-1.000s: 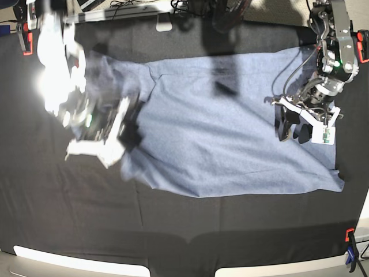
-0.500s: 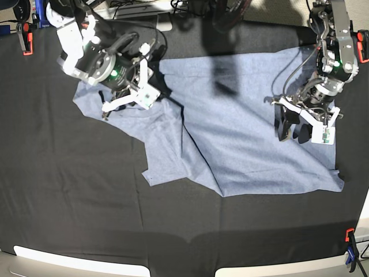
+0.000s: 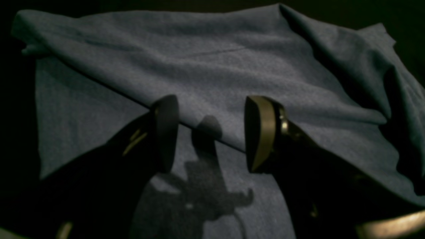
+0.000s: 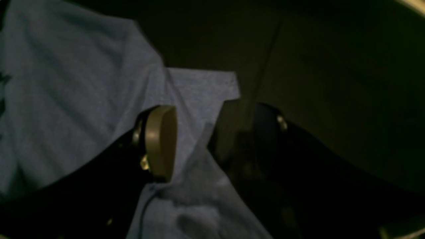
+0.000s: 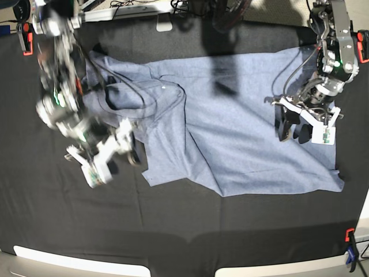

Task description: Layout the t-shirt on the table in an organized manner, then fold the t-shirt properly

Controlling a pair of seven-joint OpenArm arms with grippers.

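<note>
The blue-grey t-shirt lies spread on the black table, with its left part rumpled and a diagonal fold running down it. No lettering shows. My left gripper is open well above the shirt's right part. In the left wrist view it stands open over a fold ridge of the shirt. My right gripper is motion-blurred at the shirt's left edge. In the right wrist view it is open, with a corner of the shirt lying below and between the fingers.
Orange clamps sit at the far corners and a blue and orange one at the near right. A white rim runs along the front edge. Cables and gear lie beyond the far edge.
My right arm has swung from the shirt's far left part down to its left edge. The shirt's left part has shifted and rumpled. The left arm has not moved.
</note>
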